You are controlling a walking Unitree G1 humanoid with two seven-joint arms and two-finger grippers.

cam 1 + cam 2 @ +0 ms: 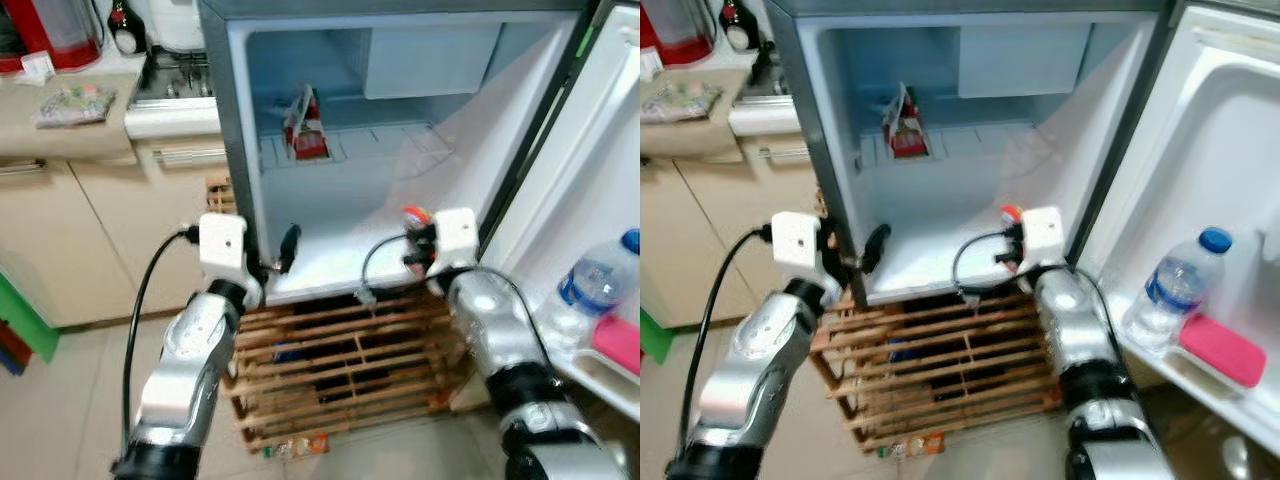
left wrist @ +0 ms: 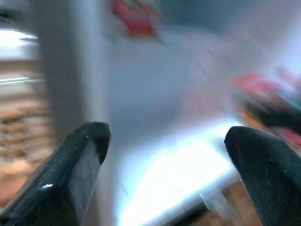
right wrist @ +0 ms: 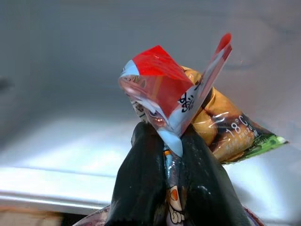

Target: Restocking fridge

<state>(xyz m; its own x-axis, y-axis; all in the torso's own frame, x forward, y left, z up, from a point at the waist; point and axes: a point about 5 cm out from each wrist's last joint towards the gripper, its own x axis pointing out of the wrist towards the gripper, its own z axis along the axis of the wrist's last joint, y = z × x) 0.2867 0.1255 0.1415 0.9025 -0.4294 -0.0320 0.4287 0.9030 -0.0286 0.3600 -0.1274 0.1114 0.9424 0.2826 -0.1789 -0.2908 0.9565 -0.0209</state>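
The fridge [image 1: 245, 130] stands open, its door [image 1: 600, 200] swung out on the robot's right. The right gripper [image 3: 171, 155] reaches just inside the compartment's front edge, low over the white floor [image 1: 930, 250], fingers pinched together on a crinkled frozen-food packet [image 3: 188, 110] — red at the top, orange and green further down. The packet sticks up out of the fingertips, not touching the fridge floor.

The left gripper [image 2: 164, 141] hovers at the fridge's left front corner, beside its grey side wall, fingers [image 2: 77, 169] spread wide apart with nothing between them.

Deeper in the fridge, on the wire shelf [image 1: 350, 145], a red-and-white carton [image 1: 305, 125] leans tilted. In the door's lower pocket sit a water bottle [image 1: 1175, 285] with a blue cap and a pink container [image 1: 1223, 348] just beside it. Below the fridge is a wooden slatted crate [image 1: 340, 370].
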